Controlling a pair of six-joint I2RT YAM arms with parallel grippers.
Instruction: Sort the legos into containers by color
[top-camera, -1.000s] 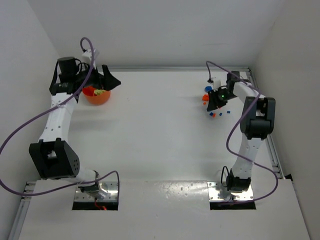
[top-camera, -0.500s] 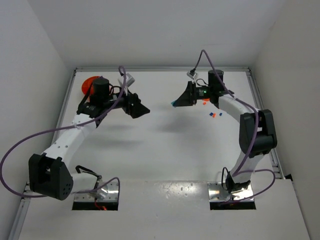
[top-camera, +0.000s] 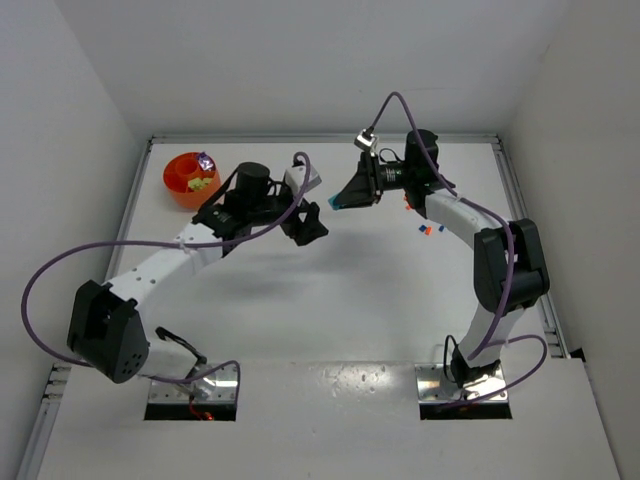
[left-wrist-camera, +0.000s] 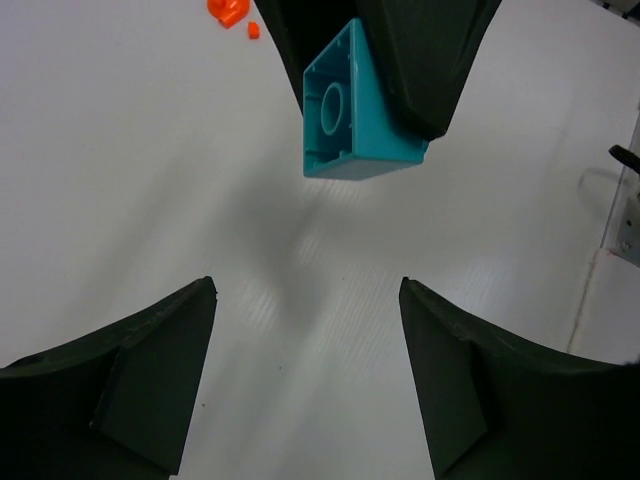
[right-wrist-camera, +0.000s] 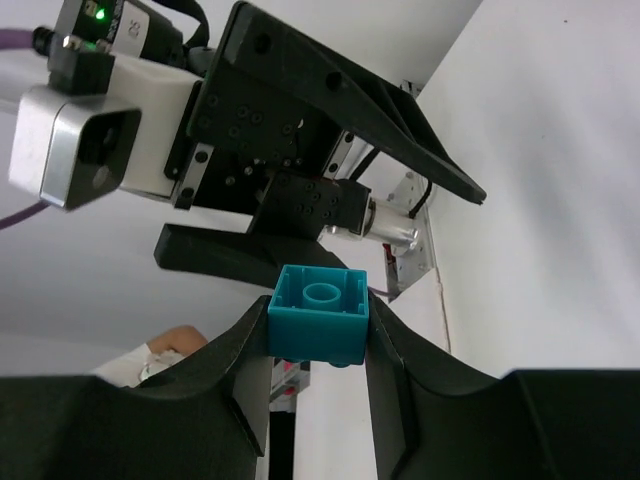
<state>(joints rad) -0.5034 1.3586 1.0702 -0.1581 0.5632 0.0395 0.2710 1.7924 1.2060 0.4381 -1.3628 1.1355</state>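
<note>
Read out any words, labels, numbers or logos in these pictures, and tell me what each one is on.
None: no view shows readable text.
The teal brick is plain.
The orange bowl shows no marking.
The white camera box on the left arm bears no lettering; only a green light glows above it.

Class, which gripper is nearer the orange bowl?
Left. The left gripper is mid-table, right of the orange bowl; the right gripper, clamping a teal brick, lies beyond it.
</note>
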